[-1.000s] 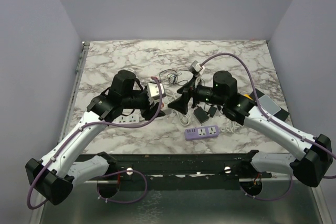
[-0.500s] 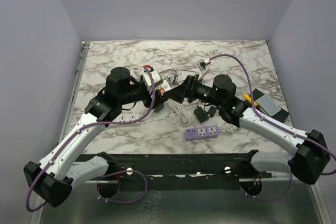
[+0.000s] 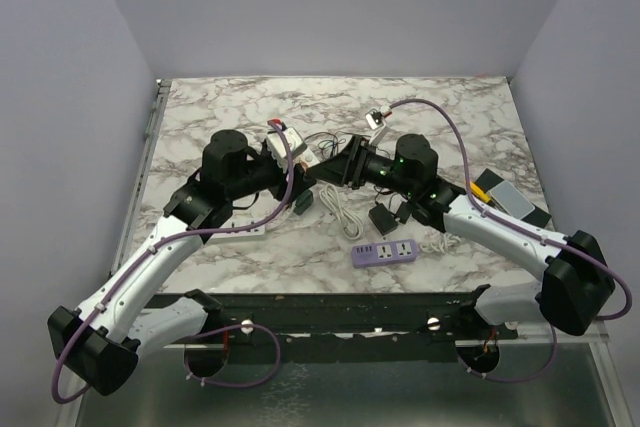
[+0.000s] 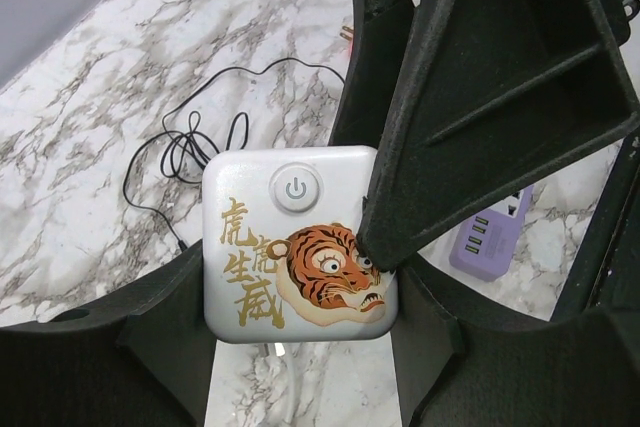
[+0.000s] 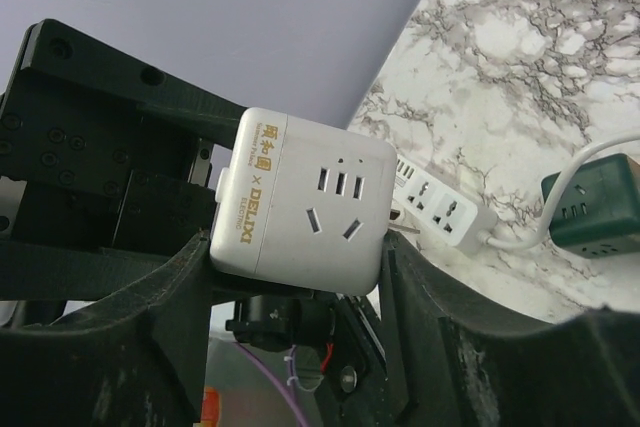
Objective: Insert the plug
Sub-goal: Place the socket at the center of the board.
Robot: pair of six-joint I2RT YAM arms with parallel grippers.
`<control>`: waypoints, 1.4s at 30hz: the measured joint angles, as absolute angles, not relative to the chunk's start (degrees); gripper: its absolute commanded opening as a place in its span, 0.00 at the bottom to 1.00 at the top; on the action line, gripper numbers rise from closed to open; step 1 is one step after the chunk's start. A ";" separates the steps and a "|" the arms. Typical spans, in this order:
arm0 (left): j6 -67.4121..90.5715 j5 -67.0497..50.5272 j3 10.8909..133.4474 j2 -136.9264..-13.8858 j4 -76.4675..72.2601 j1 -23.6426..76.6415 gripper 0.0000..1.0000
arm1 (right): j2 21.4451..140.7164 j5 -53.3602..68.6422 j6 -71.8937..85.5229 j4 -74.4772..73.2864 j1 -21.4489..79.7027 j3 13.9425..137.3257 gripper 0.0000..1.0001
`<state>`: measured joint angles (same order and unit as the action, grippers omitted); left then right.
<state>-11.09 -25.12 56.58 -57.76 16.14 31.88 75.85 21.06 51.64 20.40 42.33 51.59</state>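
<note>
My left gripper (image 3: 287, 150) is shut on a white cube socket (image 3: 283, 139) and holds it above the table. In the left wrist view the cube (image 4: 290, 237) shows a power button and a tiger picture between my left gripper's (image 4: 300, 275) fingers. A white cord (image 4: 287, 387) lies on the table below it. My right gripper (image 3: 325, 163) has closed on the cube. In the right wrist view the cube's socket face (image 5: 310, 197) sits between my right gripper's (image 5: 300, 247) closed fingers. The cube is itself a plug.
On the marble table lie a purple power strip (image 3: 385, 251), a white power strip (image 5: 440, 209), a green socket block (image 3: 303, 204), a coiled white cable (image 3: 340, 212), black adapters (image 3: 385, 217), a thin black wire (image 3: 320, 139) and a grey box (image 3: 508, 197) at the right.
Both grippers rose and moved toward the back. The right gripper closed the gap to the cube, so its fingers now grip it. The left gripper kept hold of the cube.
</note>
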 measured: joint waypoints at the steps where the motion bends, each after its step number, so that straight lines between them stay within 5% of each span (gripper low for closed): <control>1: -10.92 -25.12 56.25 -57.74 15.88 31.90 0.20 | 75.85 21.10 51.55 19.99 42.30 51.70 0.01; 5: -10.37 -25.21 55.37 -57.47 15.25 31.97 0.91 | 75.72 21.58 50.72 17.91 41.95 52.21 0.01; 6: -10.39 -25.30 55.16 -57.28 15.16 32.01 0.98 | 75.61 21.91 50.46 17.47 41.58 52.25 0.01; 25: -31.35 -31.00 49.12 -48.84 26.04 33.04 0.99 | 82.50 27.83 24.84 -23.70 35.38 68.51 0.01; 42: -35.40 -21.21 40.12 -46.61 24.53 32.58 0.99 | 101.47 17.04 23.59 -53.74 48.14 83.24 0.01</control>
<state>-35.40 -21.21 40.12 -46.61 24.53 32.58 101.47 17.04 23.59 -53.74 48.14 83.24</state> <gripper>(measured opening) 0.989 0.598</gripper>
